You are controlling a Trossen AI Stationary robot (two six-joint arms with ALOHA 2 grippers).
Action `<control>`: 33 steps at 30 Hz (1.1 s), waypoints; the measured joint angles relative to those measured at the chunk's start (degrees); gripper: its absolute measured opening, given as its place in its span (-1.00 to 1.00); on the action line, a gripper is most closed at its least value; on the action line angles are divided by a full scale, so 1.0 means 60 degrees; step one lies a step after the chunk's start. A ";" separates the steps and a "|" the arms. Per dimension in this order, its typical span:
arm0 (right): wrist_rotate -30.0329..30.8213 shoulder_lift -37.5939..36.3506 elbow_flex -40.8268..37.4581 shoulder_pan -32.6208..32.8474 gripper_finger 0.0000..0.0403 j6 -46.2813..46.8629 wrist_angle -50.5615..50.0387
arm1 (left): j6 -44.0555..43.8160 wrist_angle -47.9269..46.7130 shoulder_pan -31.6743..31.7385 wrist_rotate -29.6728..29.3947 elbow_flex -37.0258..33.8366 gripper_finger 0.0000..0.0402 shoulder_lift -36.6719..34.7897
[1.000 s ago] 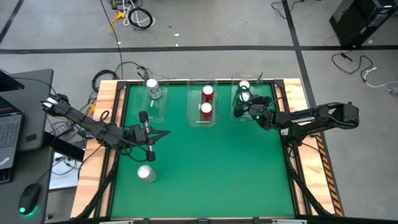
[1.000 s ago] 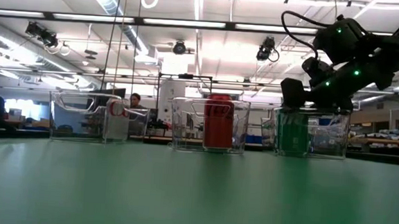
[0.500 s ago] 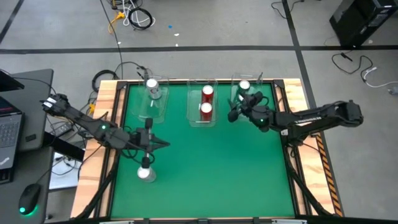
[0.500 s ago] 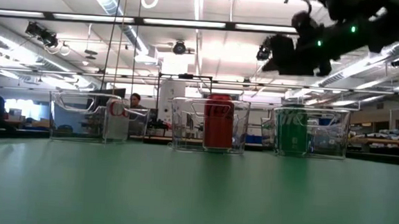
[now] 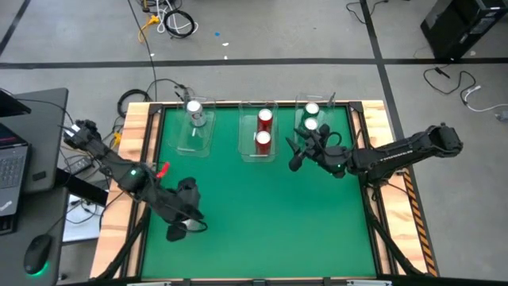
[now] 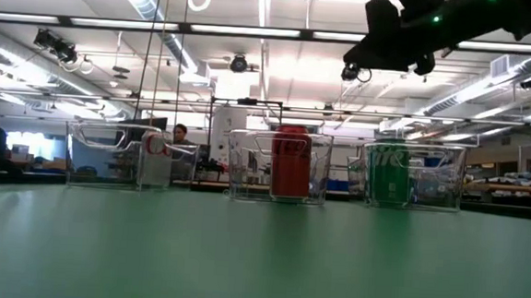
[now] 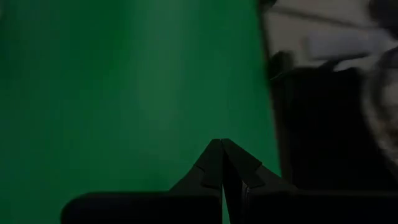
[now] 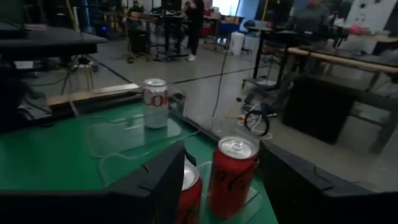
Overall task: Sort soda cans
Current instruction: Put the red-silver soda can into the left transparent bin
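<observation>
the green table (image 5: 262,214) has a wide bare stretch across its middle and near side, with wooden rails along its left and right edges. three clear bins sit in a row at the far edge: the left bin (image 5: 193,131) holds one silver can (image 5: 194,110), the middle bin (image 5: 259,135) two red cans (image 5: 264,119), the right bin (image 5: 311,119) two green cans (image 5: 311,111).

the left gripper (image 5: 176,231) is high above the near-left corner, close to the left rail, its arm bent and reaching in from the left edge. its fingers (image 7: 222,163) are pressed together with nothing between them. a pale round shape shows just beside it in the high view, too hidden to name.

the right gripper (image 5: 295,155) hangs above the table between the middle and right bins, a little nearer than them, its arm stretched in from the right edge. its fingers (image 8: 165,177) stand apart with nothing between them, pointing left toward the red cans.
</observation>
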 joint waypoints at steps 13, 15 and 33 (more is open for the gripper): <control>-0.0363 0.0010 0.0000 0.0158 0.13 0.0715 -0.0650 | -0.2237 -0.5602 0.0125 0.1673 0.2770 -0.35 0.2862; -0.0467 0.0010 0.0000 0.0157 0.12 0.0719 -0.0650 | -0.2248 -0.5746 0.0190 0.2025 0.2770 -0.21 0.3132; -0.0733 0.0018 0.0000 0.0157 0.06 0.0977 -0.0890 | -0.2202 -0.6135 0.0248 0.2073 0.2756 0.56 0.3883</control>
